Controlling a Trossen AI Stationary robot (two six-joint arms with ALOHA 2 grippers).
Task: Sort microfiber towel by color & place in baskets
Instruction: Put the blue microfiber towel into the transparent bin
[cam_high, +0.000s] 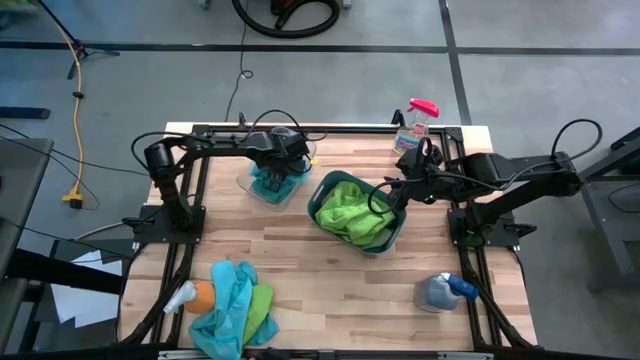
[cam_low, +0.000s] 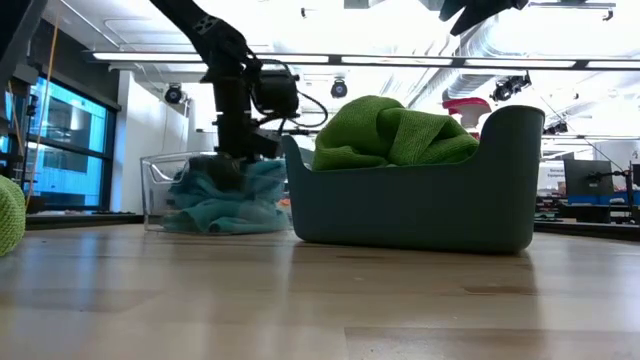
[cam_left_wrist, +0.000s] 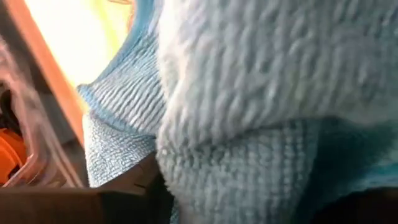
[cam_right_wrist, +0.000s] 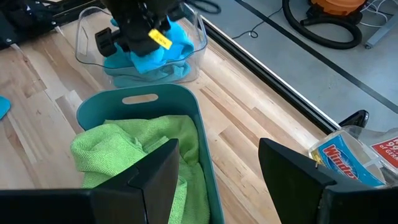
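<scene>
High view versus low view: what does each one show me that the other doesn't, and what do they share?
Only the high view shows the pile of unsorted towels at the table's near edge, the blue-topped spray bottle, and the right end effector open at the teal basket's rim.

Only the low view shows how high the green towels heap above that rim.

Both show the teal basket, the clear basket of blue towels, and the left end effector down in it.

Wooden table (cam_high: 330, 262) carries 2 baskets (cam_high: 360, 213), loose towels (cam_high: 235, 310), 2 spray bottles (cam_high: 445, 290).
</scene>
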